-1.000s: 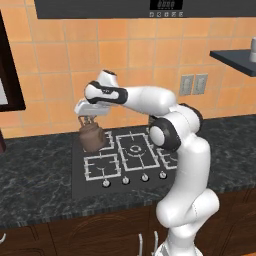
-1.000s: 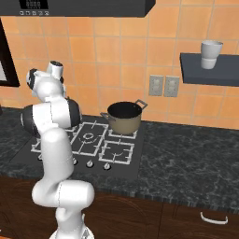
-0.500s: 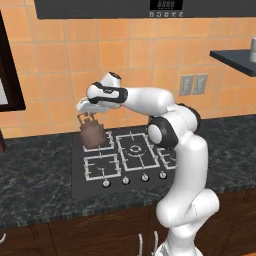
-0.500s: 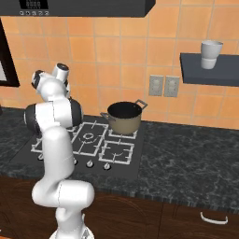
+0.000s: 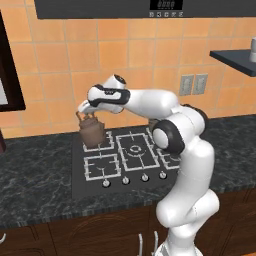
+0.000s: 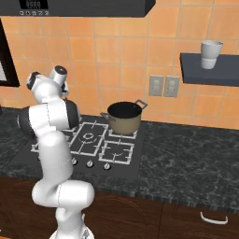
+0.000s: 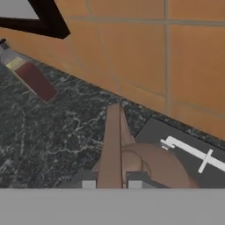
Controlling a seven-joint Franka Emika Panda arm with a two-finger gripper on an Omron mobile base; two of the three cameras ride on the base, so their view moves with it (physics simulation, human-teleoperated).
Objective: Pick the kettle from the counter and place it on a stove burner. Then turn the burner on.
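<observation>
Pincer (image 5: 86, 107) clenched on the kettle (image 5: 92, 131) by its arched handle, left of centre frame, kettle hanging over the cooktop's (image 5: 131, 158) rear-left burner (image 5: 100, 141). Dark marbled counter (image 5: 35, 170), orange tiled wall behind.

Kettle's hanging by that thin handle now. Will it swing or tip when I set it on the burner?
Probably some swing: the gripper holds the kettle by the top of its arched handle, body hanging below. It looks rigid and squat, so tipping seems unlikely once it is down. The burner grate is thin wire, so it may rock if set off-centre.
</observation>
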